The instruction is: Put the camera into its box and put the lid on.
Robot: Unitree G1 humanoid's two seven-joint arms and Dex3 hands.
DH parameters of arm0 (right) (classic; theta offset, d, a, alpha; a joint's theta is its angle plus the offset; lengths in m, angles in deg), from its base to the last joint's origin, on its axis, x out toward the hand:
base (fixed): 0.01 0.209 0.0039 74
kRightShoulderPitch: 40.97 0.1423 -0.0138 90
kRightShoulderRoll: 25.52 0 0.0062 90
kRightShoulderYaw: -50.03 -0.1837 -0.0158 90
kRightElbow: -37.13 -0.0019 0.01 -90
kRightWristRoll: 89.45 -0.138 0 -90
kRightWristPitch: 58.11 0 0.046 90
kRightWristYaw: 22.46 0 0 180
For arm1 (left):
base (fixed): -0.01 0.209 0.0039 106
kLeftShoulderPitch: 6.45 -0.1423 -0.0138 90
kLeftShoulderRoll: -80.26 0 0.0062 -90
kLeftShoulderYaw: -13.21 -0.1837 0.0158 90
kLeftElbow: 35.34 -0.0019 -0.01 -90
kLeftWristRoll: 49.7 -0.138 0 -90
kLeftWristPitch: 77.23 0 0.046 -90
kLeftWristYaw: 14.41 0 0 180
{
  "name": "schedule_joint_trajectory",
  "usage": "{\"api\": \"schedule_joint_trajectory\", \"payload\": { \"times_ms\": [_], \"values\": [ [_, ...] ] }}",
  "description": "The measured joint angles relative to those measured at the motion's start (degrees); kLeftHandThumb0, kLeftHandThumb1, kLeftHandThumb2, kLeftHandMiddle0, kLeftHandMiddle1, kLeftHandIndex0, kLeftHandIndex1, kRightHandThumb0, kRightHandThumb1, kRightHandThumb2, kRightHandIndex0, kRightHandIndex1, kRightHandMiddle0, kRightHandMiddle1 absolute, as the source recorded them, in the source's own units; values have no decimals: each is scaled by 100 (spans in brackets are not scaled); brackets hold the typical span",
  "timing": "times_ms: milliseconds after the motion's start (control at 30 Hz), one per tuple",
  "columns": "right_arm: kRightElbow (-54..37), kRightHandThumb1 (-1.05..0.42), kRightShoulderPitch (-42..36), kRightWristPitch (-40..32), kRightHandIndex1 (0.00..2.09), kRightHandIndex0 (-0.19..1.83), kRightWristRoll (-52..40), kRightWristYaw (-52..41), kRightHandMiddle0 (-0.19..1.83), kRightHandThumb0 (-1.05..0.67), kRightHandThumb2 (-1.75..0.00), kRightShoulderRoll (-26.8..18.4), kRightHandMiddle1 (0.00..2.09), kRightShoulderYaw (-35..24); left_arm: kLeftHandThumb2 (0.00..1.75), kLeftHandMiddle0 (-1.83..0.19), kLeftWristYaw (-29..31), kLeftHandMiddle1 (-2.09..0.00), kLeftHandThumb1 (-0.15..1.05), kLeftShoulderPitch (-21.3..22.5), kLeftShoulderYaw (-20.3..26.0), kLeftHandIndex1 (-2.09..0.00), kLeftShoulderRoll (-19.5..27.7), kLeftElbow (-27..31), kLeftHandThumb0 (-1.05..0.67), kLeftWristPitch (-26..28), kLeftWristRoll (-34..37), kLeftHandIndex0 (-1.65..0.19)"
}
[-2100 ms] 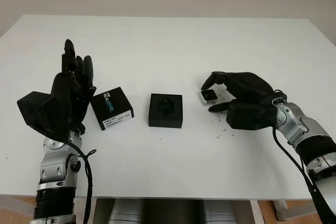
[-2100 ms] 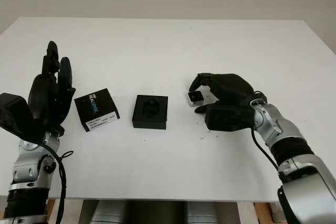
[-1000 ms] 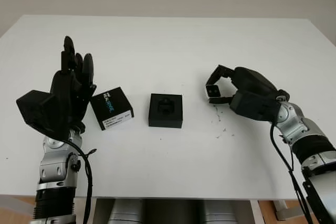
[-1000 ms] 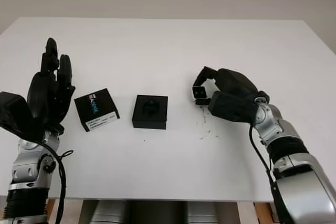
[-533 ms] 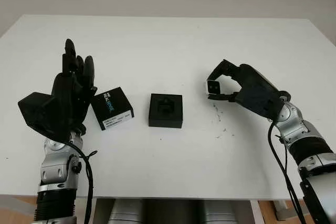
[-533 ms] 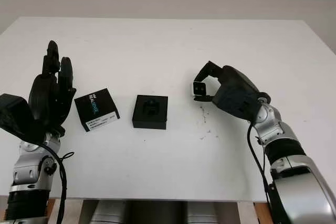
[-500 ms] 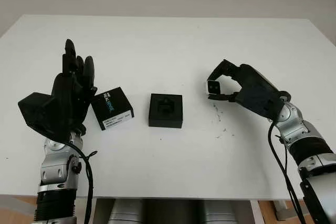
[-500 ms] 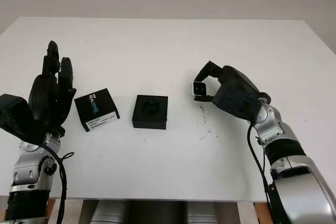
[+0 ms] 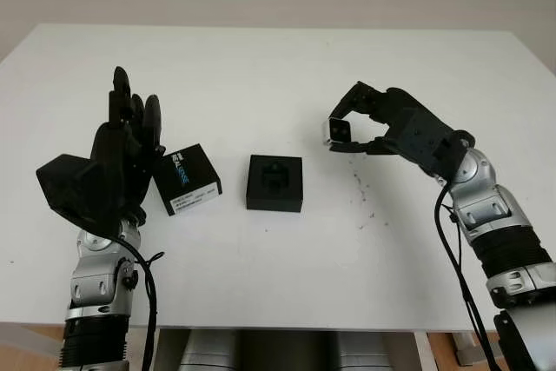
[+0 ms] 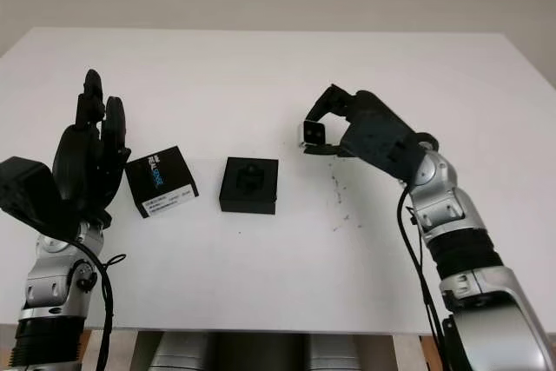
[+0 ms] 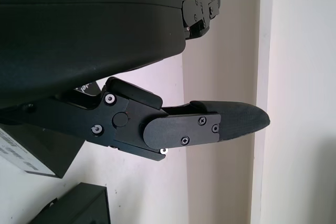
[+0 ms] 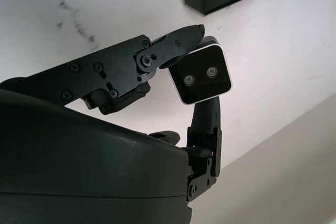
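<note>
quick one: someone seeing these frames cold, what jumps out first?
Probably the right hand, raised above the white table and pinching the small silver camera, right of the open black box. Next, the left hand, open and upright at the table's left side, beside the printed black lid, which lies left of the box.
</note>
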Motion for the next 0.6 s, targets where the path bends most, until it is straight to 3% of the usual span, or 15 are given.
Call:
{"api": "schedule_joint_trajectory", "payload": {
  "times_ms": [233, 600],
  "values": [
    [-1137, -98, -204, -1196, 6, 35, -86, -240, 23, -40, -5, 310, 187, 2, 49, 19, -37, -3, 105, 9, -16, -3, -34, 0, -75, 46, -17, 19],
    [-1820, -99, -467, -1885, 5, 34, -52, -244, 22, -40, -6, 634, 188, 115, 48, 19, -99, -3, 105, 10, -50, -2, -84, 98, -76, 125, -17, 19]
  ]
}}
